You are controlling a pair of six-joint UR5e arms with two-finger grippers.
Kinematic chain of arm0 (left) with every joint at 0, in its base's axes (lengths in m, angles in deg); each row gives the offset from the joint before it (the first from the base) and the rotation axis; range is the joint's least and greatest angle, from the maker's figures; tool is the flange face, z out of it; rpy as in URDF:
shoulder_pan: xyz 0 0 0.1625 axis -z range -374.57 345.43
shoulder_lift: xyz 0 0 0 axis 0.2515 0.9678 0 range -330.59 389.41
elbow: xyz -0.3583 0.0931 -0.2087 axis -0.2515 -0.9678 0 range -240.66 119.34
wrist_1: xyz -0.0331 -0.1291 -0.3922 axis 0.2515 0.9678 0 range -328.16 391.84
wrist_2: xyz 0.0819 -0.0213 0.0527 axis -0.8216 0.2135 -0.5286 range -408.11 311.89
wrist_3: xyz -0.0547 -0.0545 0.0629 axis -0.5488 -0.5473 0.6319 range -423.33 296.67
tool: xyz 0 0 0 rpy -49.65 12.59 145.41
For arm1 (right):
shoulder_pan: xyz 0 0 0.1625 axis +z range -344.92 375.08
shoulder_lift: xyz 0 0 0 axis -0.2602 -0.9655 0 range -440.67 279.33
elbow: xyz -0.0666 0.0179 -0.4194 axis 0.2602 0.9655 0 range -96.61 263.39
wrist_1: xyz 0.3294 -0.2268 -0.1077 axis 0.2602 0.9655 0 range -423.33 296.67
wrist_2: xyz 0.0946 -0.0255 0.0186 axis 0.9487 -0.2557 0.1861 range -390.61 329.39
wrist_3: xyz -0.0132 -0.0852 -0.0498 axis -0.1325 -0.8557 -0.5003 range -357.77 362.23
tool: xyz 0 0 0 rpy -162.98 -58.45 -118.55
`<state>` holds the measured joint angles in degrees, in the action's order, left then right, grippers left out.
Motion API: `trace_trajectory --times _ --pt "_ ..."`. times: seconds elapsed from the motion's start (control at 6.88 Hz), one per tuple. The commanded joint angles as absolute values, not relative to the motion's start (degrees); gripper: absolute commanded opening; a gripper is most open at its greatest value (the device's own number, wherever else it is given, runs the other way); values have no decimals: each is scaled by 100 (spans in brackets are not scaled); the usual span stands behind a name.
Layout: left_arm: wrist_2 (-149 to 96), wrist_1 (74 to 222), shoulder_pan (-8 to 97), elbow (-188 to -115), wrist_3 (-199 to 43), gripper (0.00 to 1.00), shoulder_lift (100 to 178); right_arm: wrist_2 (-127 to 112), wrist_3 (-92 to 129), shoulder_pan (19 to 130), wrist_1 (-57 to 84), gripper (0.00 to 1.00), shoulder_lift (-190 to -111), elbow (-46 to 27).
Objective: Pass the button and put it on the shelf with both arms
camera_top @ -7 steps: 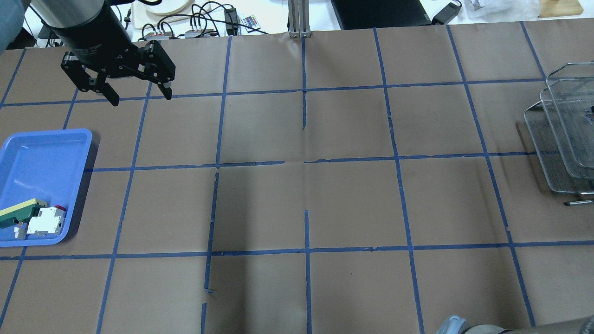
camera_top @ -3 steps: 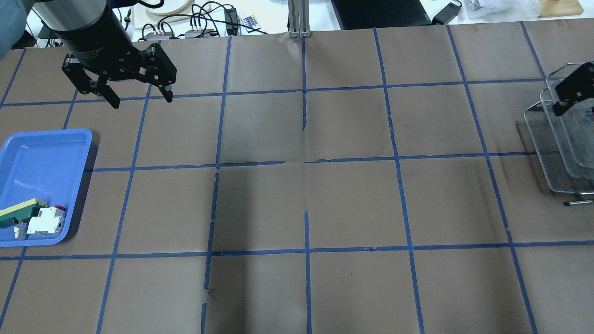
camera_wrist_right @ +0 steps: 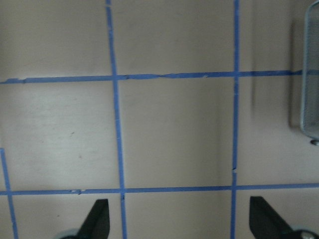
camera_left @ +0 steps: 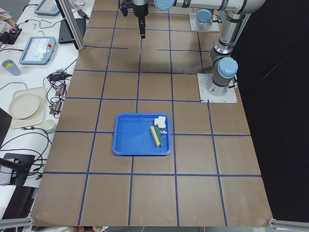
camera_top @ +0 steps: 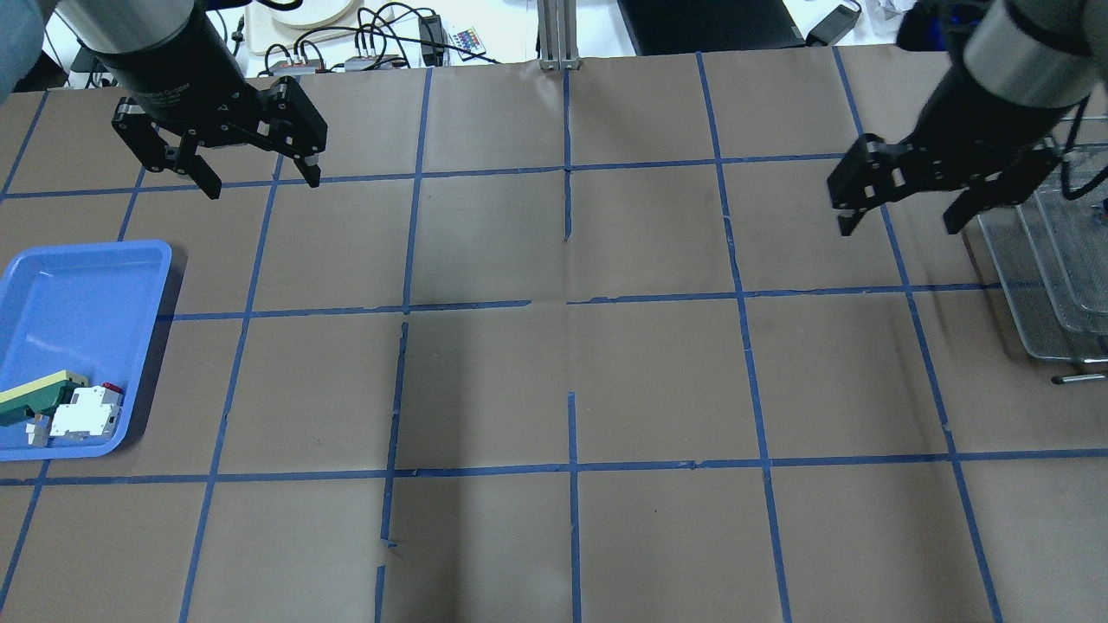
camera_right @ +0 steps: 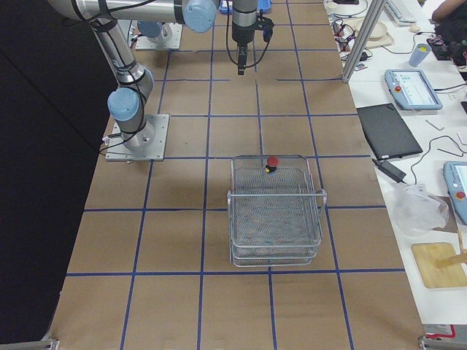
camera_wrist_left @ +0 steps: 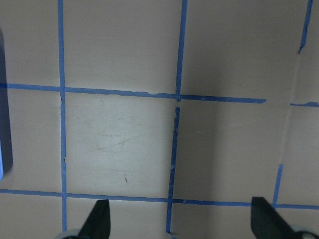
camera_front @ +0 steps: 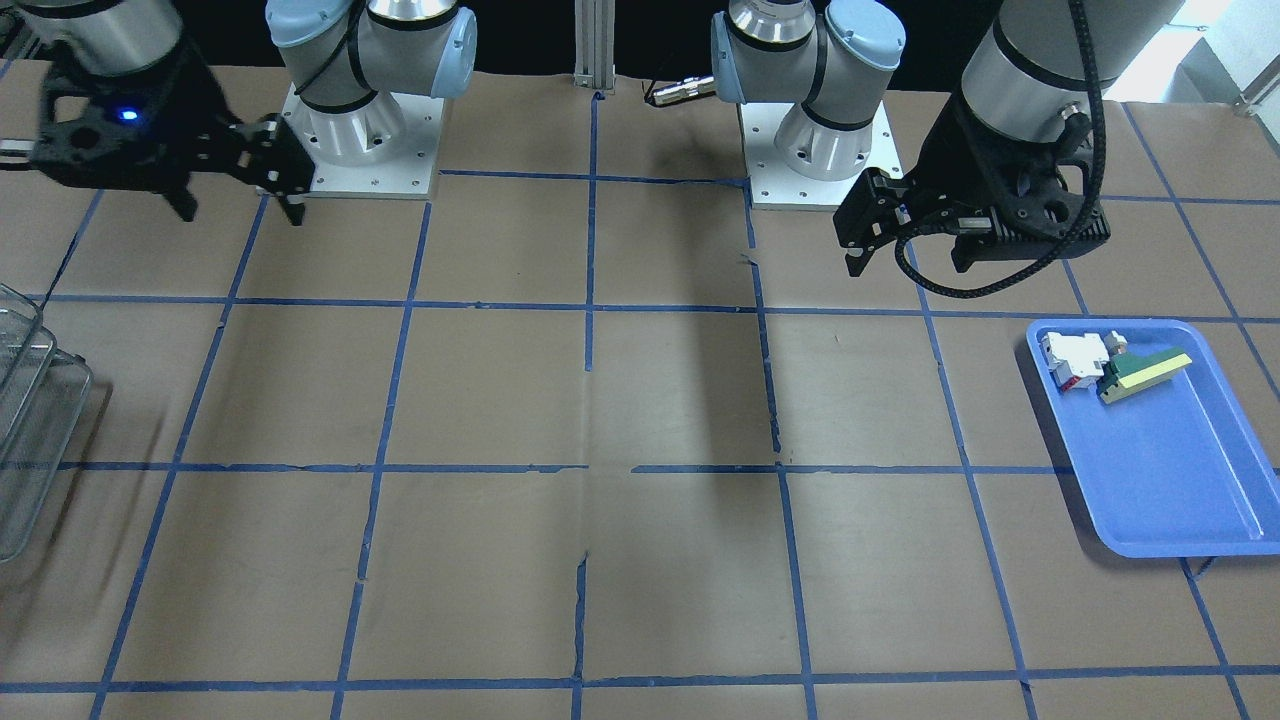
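The button, with its red cap up, sits at the back of the top level of the wire shelf; it shows only in the exterior right view. The shelf also shows at the right edge of the overhead view and at the left edge of the front view. My right gripper is open and empty, just left of the shelf above the table. My left gripper is open and empty at the far left, beyond the blue tray.
A blue tray at the table's left holds a white-and-red switch block and a green-and-yellow flat piece. Brown paper with a blue tape grid covers the table. Cables and devices lie past the far edge.
My right gripper has come into the overhead view from the right edge and moved left, away from the shelf. My left gripper has hardly moved.
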<state>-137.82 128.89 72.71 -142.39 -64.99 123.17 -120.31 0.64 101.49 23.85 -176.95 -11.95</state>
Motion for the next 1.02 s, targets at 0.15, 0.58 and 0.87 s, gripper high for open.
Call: trace_trajectory --times 0.15,0.58,0.87 --pt "-13802 12905 7271 -14231 -6500 100 12319 -12017 812 10712 2192 100 -18120 -1626" --pt "-13819 13045 7279 -14467 -6474 100 12144 -12035 820 10447 2087 100 -18217 -1654" --pt "-13828 12984 7279 -14626 -6474 100 12038 -12044 821 10447 2043 100 -18227 -1663"
